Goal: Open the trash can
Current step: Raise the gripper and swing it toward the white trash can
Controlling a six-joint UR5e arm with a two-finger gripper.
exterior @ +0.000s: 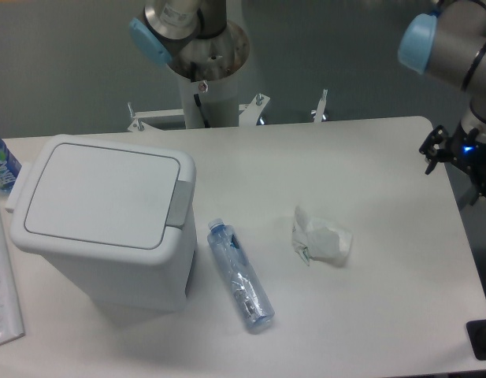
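"One thing matters on this table (369, 157): the trash can (109, 228), sitting at the left, lid flat and closed. Where's the release?"

"That grey tab (178, 205) on the right rim of the lid. I'd judge a straight downward press on it should pop the lid, so the fingertip ought to land square on the tab, not on the white lid beside it."

"Anything in the way?"

"A plastic bottle (239, 276) lies just right of the bin, and a crumpled wrapper (321, 240) further right. A descent from above should avoid both."

"And the arm?"

"Its base stands at the far edge, behind the bin. The wrist hangs at the far right, off the table's edge, well apart from the trash can."

"Is the end effector (438, 150) open?"

"Yes, though it is dark and partly cropped. It looks to hold nothing. Closing the fingers first would probably give a firmer point for pressing."
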